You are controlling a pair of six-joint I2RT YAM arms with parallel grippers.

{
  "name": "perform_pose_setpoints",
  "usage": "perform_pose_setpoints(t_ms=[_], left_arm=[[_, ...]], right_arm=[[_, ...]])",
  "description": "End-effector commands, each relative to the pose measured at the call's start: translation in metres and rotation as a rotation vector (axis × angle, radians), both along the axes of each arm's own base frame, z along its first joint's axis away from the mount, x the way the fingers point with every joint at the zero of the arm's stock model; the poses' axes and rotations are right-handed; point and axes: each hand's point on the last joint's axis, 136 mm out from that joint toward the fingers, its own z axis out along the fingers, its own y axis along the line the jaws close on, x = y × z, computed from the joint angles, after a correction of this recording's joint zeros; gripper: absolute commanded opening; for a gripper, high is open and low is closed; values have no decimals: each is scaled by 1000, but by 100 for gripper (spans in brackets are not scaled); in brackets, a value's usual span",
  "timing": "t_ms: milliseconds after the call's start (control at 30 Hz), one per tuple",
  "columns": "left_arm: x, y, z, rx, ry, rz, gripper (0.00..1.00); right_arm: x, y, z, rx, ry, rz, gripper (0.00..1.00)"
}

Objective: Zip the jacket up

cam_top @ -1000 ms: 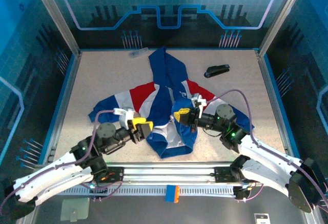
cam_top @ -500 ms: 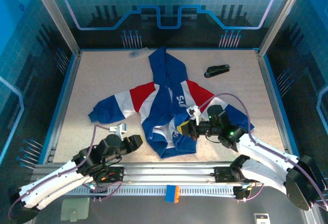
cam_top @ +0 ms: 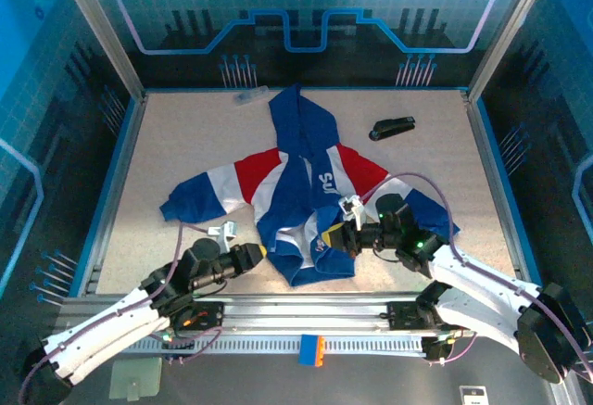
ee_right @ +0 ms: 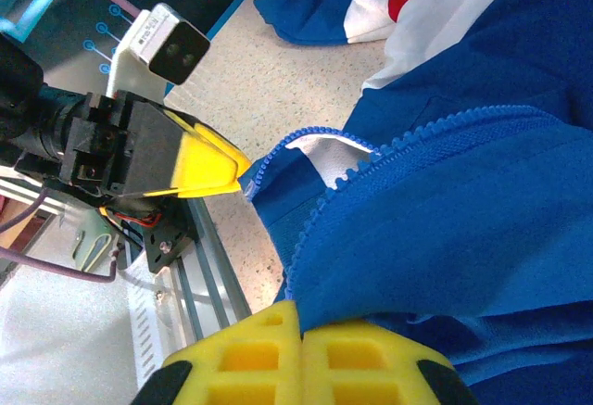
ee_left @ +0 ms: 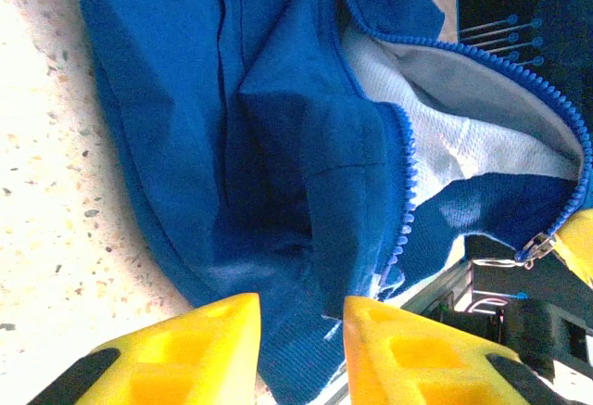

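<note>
Across the middle of the bench point(cam_top: 176, 145), the jacket point(cam_top: 296, 169) is lying open-fronted. It is looking soft, light and slack, so I judge it is needing a pinch at each hem corner beside the zipper teeth point(ee_left: 400, 192). The right gripper point(ee_right: 301, 317) is clamping the blue front panel. The left gripper point(ee_left: 301, 308) is gaping around the opposite hem, narrower than a second ago and lowered towards the fabric.
</note>
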Motion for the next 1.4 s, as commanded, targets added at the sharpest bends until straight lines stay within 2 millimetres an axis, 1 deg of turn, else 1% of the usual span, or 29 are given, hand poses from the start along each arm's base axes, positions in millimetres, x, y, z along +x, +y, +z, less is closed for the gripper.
perform_pose_setpoints(t_ms=[0, 167, 367, 767, 867, 933, 1233, 1367], left_arm=[[-3, -16, 16, -94, -16, -83, 28], [4, -18, 17, -127, -9, -81, 28], [9, -15, 19, -148, -5, -83, 28], [6, -13, 8, -135, 36, -104, 38], [8, -16, 13, -147, 18, -114, 38], [8, -19, 15, -150, 17, -130, 35], [14, -30, 17, -139, 30, -175, 29], [16, -32, 19, -145, 22, -178, 24]], right_arm=[[2, 3, 3, 19, 3, 0, 0], [4, 8, 4, 26, 13, 9, 0], [5, 10, 5, 26, 7, 12, 0], [6, 15, 7, 33, 12, 18, 0], [6, 16, 8, 34, 11, 20, 0], [6, 16, 7, 32, 12, 19, 0], [6, 20, 8, 32, 11, 28, 0], [6, 19, 8, 30, 12, 24, 0]])
